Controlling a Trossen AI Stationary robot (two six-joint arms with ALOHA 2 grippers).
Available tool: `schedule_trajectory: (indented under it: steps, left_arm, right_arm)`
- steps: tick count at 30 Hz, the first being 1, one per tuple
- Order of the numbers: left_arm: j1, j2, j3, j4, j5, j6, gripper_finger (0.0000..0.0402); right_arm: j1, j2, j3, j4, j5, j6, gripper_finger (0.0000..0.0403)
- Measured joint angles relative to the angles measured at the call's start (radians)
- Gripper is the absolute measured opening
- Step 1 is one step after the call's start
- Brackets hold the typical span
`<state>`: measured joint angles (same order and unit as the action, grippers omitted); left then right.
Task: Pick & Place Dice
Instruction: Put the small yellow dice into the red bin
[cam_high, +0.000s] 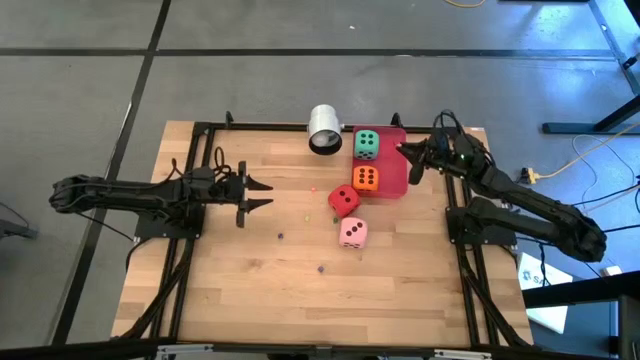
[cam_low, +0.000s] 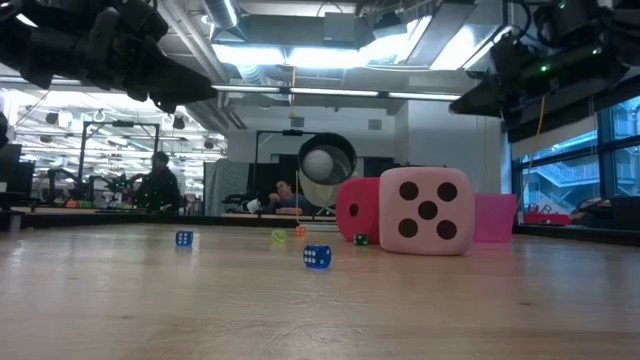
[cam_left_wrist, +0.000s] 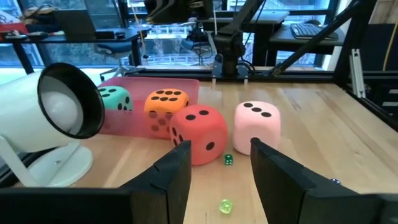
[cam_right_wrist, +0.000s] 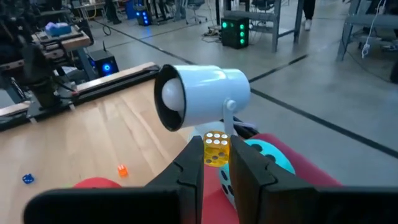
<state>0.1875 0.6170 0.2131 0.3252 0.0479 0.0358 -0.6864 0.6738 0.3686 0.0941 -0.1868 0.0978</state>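
A green die and an orange die sit on the flat red tray at the far right. The red die and the pink die rest on the wood just in front of the tray. My right gripper hangs over the tray's far end beside the green die, shut on a small yellow die. At the table's left, my left gripper is open and level. It points at the red die and pink die with nothing between its fingers. My right gripper pinches the small yellow die between its two fingertips, with the die's upper part showing above them. The fingers reach in from the table's right side, about level. The die is lifted clear, above the tray.
A white lamp stands at the far edge, left of the tray, mouth toward the near side. Several tiny dice are scattered on the wood, among them a blue one and a green one. Bare wood lies near and left.
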Motion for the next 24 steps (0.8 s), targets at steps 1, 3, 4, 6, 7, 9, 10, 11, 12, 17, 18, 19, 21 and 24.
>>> schedule_trajectory:
  steps: [1,3,4,6,7,9,10,11,12,17,18,19,21,24]
  left_arm:
    - [0.0,0.0,0.0,0.0,0.0,-0.004,0.0157]
    - [0.0,0.0,0.0,0.0,0.0,-0.013,0.0156]
    - [0.0,0.0,0.0,0.0,0.0,-0.014,0.0156]
    - [0.0,0.0,0.0,0.0,0.0,-0.015,0.0155]
    - [0.0,0.0,0.0,0.0,0.0,-0.015,0.0155]
    - [0.0,0.0,0.0,0.0,0.0,-0.016,0.0155]
    - [0.0,0.0,0.0,0.0,0.0,-0.02,0.0155]
    - [0.0,0.0,0.0,0.0,0.0,-0.023,0.0155]
    - [0.0,0.001,0.0,0.0,0.0,-0.024,0.0155]
    - [0.0,0.001,0.0,0.0,-0.001,-0.025,0.0155]
    - [0.0,0.001,0.0,0.0,-0.001,-0.025,0.0155]
    - [0.0,0.001,0.0,0.0,-0.001,-0.025,0.0155]
    - [0.0,0.001,0.0,-0.001,-0.002,-0.025,0.0154]
    - [0.0,0.001,0.0,-0.005,-0.002,-0.025,0.0154]
  right_arm:
    - [-0.02,0.012,0.0,0.006,-0.017,0.0,0.0052]
    - [-0.056,0.044,0.007,0.01,-0.043,0.001,0.0052]
    - [-0.072,0.062,0.017,0.01,-0.053,0.001,0.0052]
    - [-0.101,0.104,0.041,0.01,-0.076,0.002,0.0052]
    - [-0.113,0.128,0.055,0.01,-0.088,0.002,0.0052]
    - [-0.134,0.18,0.089,-0.001,-0.107,-0.001,0.0052]
    - [-0.142,0.208,0.109,-0.008,-0.112,-0.004,0.0052]
    - [-0.15,0.236,0.132,-0.02,-0.116,-0.011,0.0052]
    - [-0.157,0.263,0.155,-0.042,-0.117,-0.025,0.0052]
    - [-0.18,0.415,0.284,-0.18,-0.063,-0.106,0.0052]
    - [-0.183,0.446,0.308,-0.203,-0.048,-0.123,0.0052]
    - [-0.186,0.476,0.333,-0.226,-0.032,-0.137,0.0052]
    - [-0.19,0.532,0.38,-0.27,-0.015,-0.162,0.0052]
    - [-0.193,0.617,0.456,-0.339,-0.014,-0.194,0.0052]
